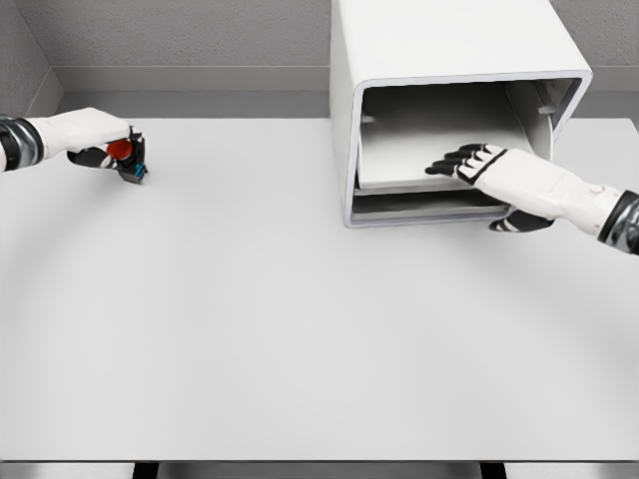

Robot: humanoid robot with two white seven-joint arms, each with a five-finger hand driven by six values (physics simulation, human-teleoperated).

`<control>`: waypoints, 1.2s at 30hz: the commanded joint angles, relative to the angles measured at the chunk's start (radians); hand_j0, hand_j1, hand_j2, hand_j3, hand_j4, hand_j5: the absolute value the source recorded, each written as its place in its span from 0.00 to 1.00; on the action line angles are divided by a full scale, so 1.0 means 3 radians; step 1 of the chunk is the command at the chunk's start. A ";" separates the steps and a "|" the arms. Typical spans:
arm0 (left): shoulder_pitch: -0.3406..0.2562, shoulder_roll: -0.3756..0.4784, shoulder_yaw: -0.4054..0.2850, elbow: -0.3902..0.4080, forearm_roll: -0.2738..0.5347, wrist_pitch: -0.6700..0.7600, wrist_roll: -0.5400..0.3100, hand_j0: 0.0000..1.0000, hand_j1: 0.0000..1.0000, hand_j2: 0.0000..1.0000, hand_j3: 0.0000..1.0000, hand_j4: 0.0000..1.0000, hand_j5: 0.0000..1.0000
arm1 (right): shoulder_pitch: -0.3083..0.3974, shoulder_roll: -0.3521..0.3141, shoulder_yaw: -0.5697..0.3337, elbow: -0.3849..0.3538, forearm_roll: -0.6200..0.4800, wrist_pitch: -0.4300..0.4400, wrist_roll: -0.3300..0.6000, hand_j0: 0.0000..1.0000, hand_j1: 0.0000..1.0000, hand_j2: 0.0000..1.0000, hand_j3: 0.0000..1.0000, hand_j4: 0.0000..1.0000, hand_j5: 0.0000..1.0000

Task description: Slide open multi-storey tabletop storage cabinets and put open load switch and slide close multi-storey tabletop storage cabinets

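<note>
- Table (300,329): pale grey top, filling most of the head view.
- Storage cabinet (449,50): white, rounded casing, standing at the far right of the table; its front faces the camera and the inside shows.
- Upper tray (419,150): a flat white shelf inside the cabinet, seen through the open front.
- Lower tray (419,205): a thinner drawer just beneath it, near the casing's floor (its front edge sits at the cabinet mouth).
- Right hand (499,175): arm entering from the right; dark-tipped fingers stretched flat over the upper tray's front edge, thumb below by the lower tray; gripping nothing that can be seen.
- Left hand (85,132): at the far left of the table, fingers closed around the load switch.
- Load switch (125,155): small dark body with a red knob and a blue part, well apart from the cabinet.
</note>
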 commanded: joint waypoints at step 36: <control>0.0220 0.0651 0.0028 -0.1865 0.0156 0.0007 0.0007 0.48 0.48 0.48 0.48 0.48 0.48 | 0.0665 -0.0228 -0.0709 -0.0303 -0.0072 0.0009 -0.0001 0.99 0.99 0.99 0.99 0.99 0.99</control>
